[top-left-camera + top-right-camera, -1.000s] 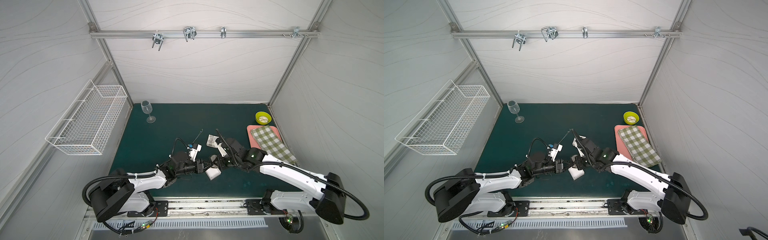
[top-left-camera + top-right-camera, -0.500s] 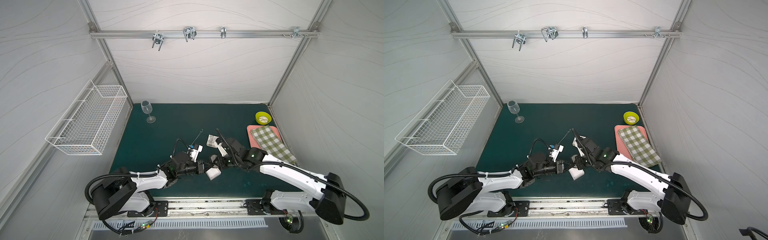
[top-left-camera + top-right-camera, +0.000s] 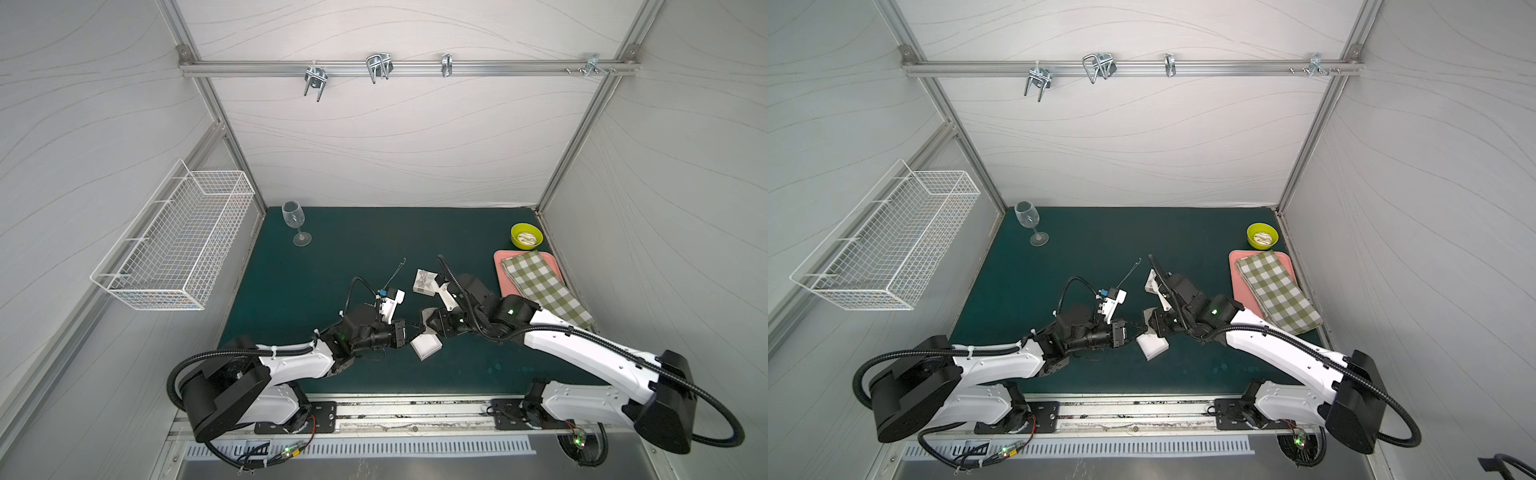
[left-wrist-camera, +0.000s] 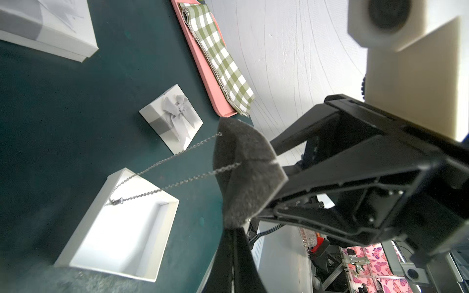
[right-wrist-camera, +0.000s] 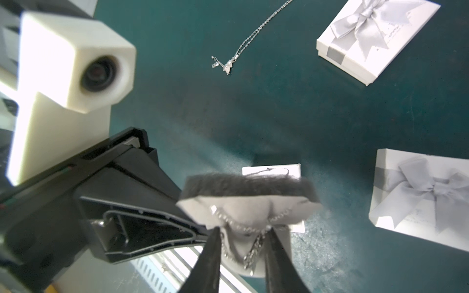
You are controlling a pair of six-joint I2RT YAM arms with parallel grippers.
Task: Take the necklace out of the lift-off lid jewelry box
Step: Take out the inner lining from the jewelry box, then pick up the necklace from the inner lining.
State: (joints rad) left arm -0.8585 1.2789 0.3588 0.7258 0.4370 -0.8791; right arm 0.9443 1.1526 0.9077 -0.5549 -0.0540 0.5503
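Necklace [image 4: 162, 162] sits threaded on a grey foam pad [image 4: 243, 165] held above the open box base [image 3: 426, 347], near the middle of the tabletop's [image 3: 332, 257] front edge. Two strands of chain run down from the pad to the clasp, which lies at the base's rim. Right gripper [image 5: 244, 238] has its fingers partly apart, with the bent pad between them. Left gripper [image 4: 233, 236] is pinched tight at the pad's corner (whether chain is caught too, I cannot tell).
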